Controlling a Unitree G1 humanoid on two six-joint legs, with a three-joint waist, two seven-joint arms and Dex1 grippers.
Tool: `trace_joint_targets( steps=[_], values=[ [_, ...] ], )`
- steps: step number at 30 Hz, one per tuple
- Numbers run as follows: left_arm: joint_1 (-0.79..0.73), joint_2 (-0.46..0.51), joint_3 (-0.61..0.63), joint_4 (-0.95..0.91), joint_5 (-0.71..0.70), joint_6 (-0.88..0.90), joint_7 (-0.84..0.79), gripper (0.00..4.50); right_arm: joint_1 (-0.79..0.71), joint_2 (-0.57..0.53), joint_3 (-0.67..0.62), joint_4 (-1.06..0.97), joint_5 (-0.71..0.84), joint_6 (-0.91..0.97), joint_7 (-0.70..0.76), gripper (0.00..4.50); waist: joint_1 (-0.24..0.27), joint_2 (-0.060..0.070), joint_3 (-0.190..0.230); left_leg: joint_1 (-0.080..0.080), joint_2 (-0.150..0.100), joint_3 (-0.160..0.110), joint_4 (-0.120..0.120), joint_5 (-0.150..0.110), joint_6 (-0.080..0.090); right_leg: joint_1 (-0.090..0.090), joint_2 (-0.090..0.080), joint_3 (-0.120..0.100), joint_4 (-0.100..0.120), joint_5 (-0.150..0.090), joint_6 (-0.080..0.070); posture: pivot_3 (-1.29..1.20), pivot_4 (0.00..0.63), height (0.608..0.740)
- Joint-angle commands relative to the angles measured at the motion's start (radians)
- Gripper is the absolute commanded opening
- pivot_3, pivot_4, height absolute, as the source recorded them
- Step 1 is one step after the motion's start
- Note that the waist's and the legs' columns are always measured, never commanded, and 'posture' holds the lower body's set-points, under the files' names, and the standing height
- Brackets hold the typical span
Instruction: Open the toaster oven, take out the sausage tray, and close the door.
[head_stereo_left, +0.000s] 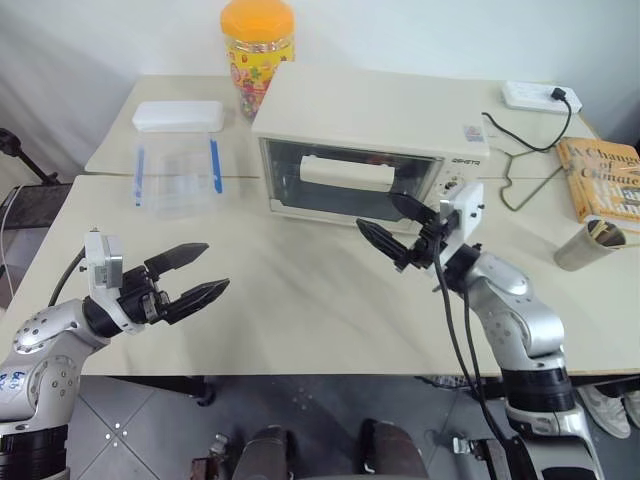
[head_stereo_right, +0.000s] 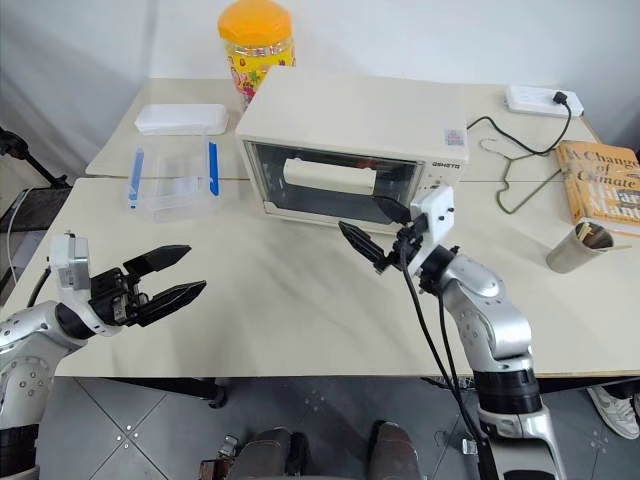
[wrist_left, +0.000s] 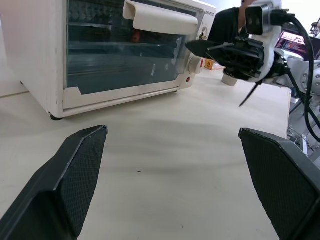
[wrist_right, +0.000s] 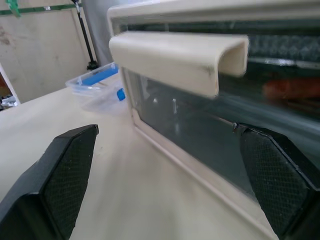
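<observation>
Oven at counter middle, toward back, door shut, cream handle across glass. Reddish sausage dimly visible behind glass; tray not clear. Right claw released, fingers spread wide, raised just before door's right part near handle, not touching. Left claw released, fingers spread, over counter's left front, well apart from oven, holding nothing. Clear box with blue clips left of oven. Orange-lidded jar behind.
</observation>
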Motion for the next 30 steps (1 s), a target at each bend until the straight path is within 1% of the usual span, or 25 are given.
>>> trace_joint_targets(
  steps=[1, 3, 8, 10, 12, 14, 17, 19, 20, 22, 27, 30],
  values=[
    [0.013, 0.002, 0.009, -0.036, -0.007, 0.0, 0.003, 4.47, -0.032, 0.02, -0.005, -0.006, -0.012, -0.047, 0.008, 4.5, 0.0, 0.0, 0.0, 0.0, 0.0, 0.0, 0.0, 0.0, 0.0, 0.0, 0.0, 0.0, 0.0, 0.0, 0.0, 0.0, 0.15, 0.74],
    [0.013, -0.001, 0.003, -0.033, -0.004, 0.0, 0.003, 4.47, -0.038, 0.023, 0.002, -0.007, -0.017, -0.058, 0.023, 4.5, 0.001, 0.0, 0.0, 0.0, 0.0, 0.0, 0.0, 0.0, 0.0, -0.001, 0.0, 0.0, 0.0, 0.0, 0.0, 0.0, 0.15, 0.74],
    [-0.015, -0.013, 0.01, -0.02, -0.03, 0.016, 0.027, 4.47, -0.01, -0.026, 0.064, -0.032, -0.059, -0.15, 0.179, 4.5, 0.0, 0.0, 0.0, -0.001, 0.0, 0.002, 0.0, 0.0, 0.0, -0.002, 0.0, 0.002, 0.0, 0.0, 0.0, 0.0, 0.15, 0.74],
    [-0.054, -0.024, 0.034, -0.002, -0.064, 0.038, 0.064, 4.47, 0.02, -0.056, 0.085, -0.052, -0.07, -0.181, 0.241, 4.5, 0.0, 0.0, 0.0, 0.0, 0.0, 0.002, -0.001, 0.0, 0.0, -0.002, 0.001, 0.002, 0.0, 0.0, 0.0, 0.0, 0.15, 0.74],
    [-0.102, -0.02, 0.057, 0.031, -0.098, 0.076, 0.103, 4.47, 0.065, -0.114, 0.115, -0.052, -0.127, -0.258, 0.321, 4.5, 0.001, 0.0, 0.0, -0.001, 0.001, 0.002, 0.0, 0.0, 0.0, -0.002, 0.002, 0.003, 0.0, 0.0, 0.0, 0.0, 0.15, 0.74],
    [-0.14, -0.012, 0.071, 0.058, -0.132, 0.111, 0.115, 4.47, 0.091, -0.143, 0.125, -0.033, -0.162, -0.313, 0.356, 4.5, 0.0, 0.0, 0.0, -0.001, 0.001, 0.003, 0.0, 0.0, 0.0, -0.003, 0.002, 0.004, 0.0, 0.0, 0.0, 0.0, 0.15, 0.74],
    [-0.217, -0.016, 0.079, 0.115, -0.136, 0.106, 0.115, 3.87, 0.101, -0.149, 0.12, -0.01, -0.175, -0.35, 0.367, 4.5, -0.001, 0.0, 0.0, 0.0, 0.001, 0.005, 0.0, 0.0, 0.0, -0.003, 0.002, 0.006, 0.0, 0.0, 0.0, 0.0, 0.15, 0.74],
    [-0.273, -0.018, 0.067, 0.168, -0.116, 0.092, 0.114, 3.31, 0.096, -0.142, 0.119, 0.001, -0.177, -0.36, 0.363, 4.5, 0.0, 0.0, 0.0, 0.0, 0.001, 0.006, 0.0, 0.0, 0.0, -0.003, 0.002, 0.006, 0.0, 0.0, 0.0, 0.0, 0.15, 0.74],
    [-0.301, -0.019, 0.053, 0.193, -0.095, 0.077, 0.109, 2.95, 0.095, -0.141, 0.119, 0.004, -0.178, -0.365, 0.361, 4.5, 0.0, 0.0, 0.0, 0.0, 0.001, 0.006, 0.0, 0.0, 0.0, -0.003, 0.002, 0.006, 0.0, 0.0, 0.0, 0.0, 0.15, 0.74],
    [-0.361, -0.024, 0.016, 0.249, -0.055, 0.056, 0.099, 2.34, 0.091, -0.138, 0.12, 0.011, -0.183, -0.374, 0.359, 4.5, 0.001, 0.0, 0.0, 0.0, 0.001, 0.008, 0.0, 0.0, 0.0, -0.004, 0.002, 0.006, 0.0, 0.0, 0.0, 0.0, 0.15, 0.74],
    [-0.558, -0.087, -0.112, 0.465, 0.101, -0.06, 0.07, 0.71, 0.082, -0.131, 0.129, 0.025, -0.2, -0.395, 0.357, 4.5, 0.004, -0.001, 0.0, -0.001, 0.001, 0.014, 0.001, 0.0, 0.0, -0.003, 0.003, 0.006, 0.0, 0.0, 0.0, 0.0, 0.15, 0.74],
    [-0.634, -0.13, -0.164, 0.571, 0.168, -0.116, 0.048, 0.01, 0.078, -0.128, 0.131, 0.028, -0.207, -0.402, 0.355, 4.5, 0.003, -0.001, 0.0, -0.001, 0.001, 0.014, 0.001, 0.0, 0.0, -0.004, 0.003, 0.006, 0.0, 0.0, 0.0, 0.0, 0.15, 0.74]
  ],
)
